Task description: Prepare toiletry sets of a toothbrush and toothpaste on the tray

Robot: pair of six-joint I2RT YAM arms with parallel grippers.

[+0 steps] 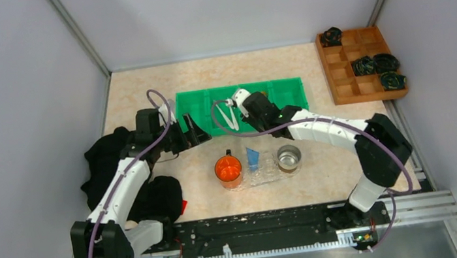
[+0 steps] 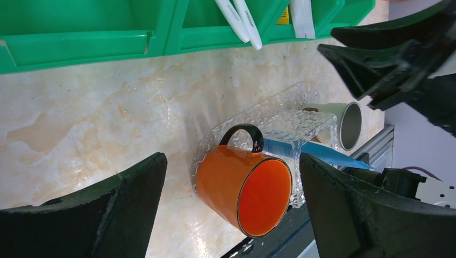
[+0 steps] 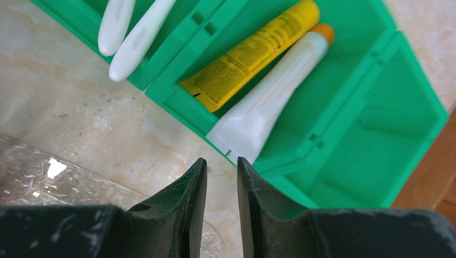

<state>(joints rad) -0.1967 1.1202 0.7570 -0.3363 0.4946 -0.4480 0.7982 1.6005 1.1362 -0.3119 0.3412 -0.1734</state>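
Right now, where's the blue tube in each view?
Top: centre, blue tube between mug and cup.
Left wrist: right of centre, beyond the mug.
Right wrist: not in view.
Shared landmark: green bin, in all three.

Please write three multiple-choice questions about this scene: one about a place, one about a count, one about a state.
1. Where is the blue toothpaste? A. in the orange mug B. on the clear tray C. in the wooden box
2. How many toothpaste tubes lie in the green bin? A. none B. one C. two
3. How is the left pincer? A. open, empty B. shut on the orange mug C. shut, empty

1 B: it rests on the tray.
2 C: the yellow tube and the white tube share one compartment.
3 A: its fingers stand wide apart.
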